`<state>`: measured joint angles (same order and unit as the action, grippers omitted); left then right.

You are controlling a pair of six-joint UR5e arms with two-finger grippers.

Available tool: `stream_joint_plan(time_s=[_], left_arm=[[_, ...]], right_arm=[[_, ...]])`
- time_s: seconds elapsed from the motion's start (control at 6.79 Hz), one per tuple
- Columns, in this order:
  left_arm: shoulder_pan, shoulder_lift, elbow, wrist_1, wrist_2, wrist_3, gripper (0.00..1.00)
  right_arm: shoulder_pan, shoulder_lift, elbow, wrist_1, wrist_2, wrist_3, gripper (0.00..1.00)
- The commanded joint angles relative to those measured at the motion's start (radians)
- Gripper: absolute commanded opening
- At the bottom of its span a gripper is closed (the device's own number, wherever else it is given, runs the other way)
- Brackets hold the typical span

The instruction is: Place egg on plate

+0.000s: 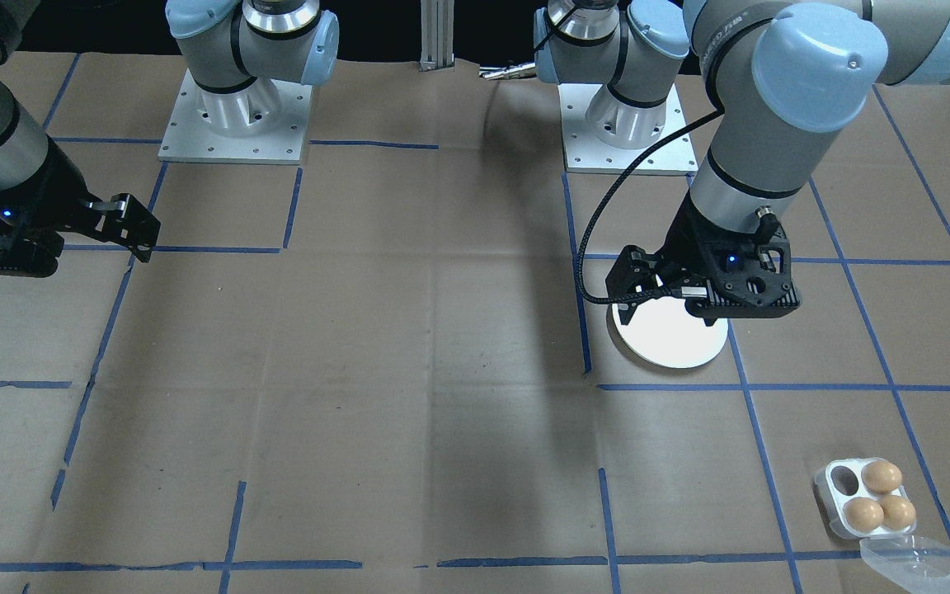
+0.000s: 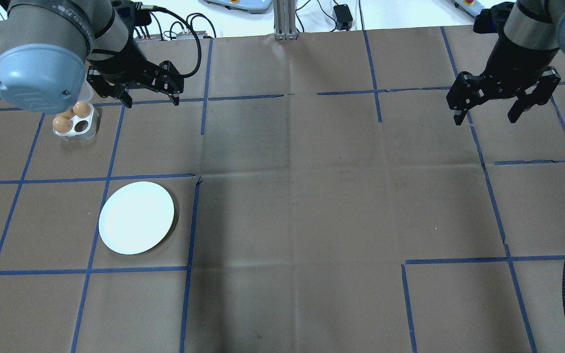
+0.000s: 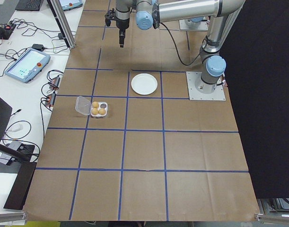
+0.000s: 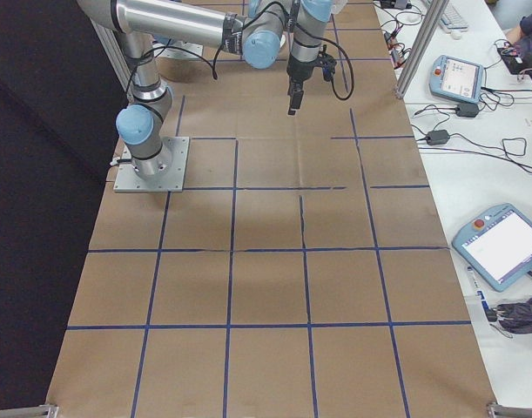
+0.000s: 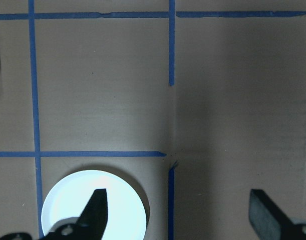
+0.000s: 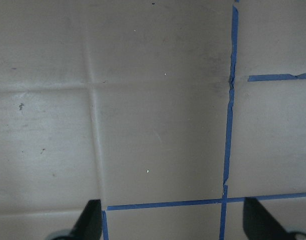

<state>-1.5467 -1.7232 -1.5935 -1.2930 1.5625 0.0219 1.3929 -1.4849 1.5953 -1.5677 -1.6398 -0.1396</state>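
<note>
While nothing is yet picked: poised to fetch an egg (image 1: 881,476).

Left gripper (image 2: 147,90) spread wide, empty, high over open table beside bare plate (image 2: 136,217); right gripper (image 2: 502,100) wide, parked clear.

- table (image 2: 312,196): brown paper cover, blue tape grid
- plate (image 2: 136,217): flat on table, bare
- egg tray (image 1: 867,497): three brown eggs, clear lid open, well apart from plate
</note>
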Motion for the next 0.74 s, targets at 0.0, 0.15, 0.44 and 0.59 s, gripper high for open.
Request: stream_joint_plan(time_s=[0.0, 0.15, 0.44, 0.59], left_arm=[[0.005, -0.003, 0.001, 0.000, 0.001, -0.002, 1.00], [0.003, 0.008, 0.003, 0.003, -0.001, -0.010, 1.00], [0.038, 0.001, -0.002, 0.004, -0.001, 0.004, 1.00], [0.124, 0.013, -0.011, -0.002, 0.001, 0.042, 1.00]], right_arm=[[0.000, 0.000, 0.000, 0.000, 0.000, 0.000, 1.00], [0.000, 0.000, 0.000, 0.000, 0.000, 0.000, 1.00], [0.000, 0.000, 0.000, 0.000, 0.000, 0.000, 1.00], [0.000, 0.000, 0.000, 0.000, 0.000, 0.000, 1.00]])
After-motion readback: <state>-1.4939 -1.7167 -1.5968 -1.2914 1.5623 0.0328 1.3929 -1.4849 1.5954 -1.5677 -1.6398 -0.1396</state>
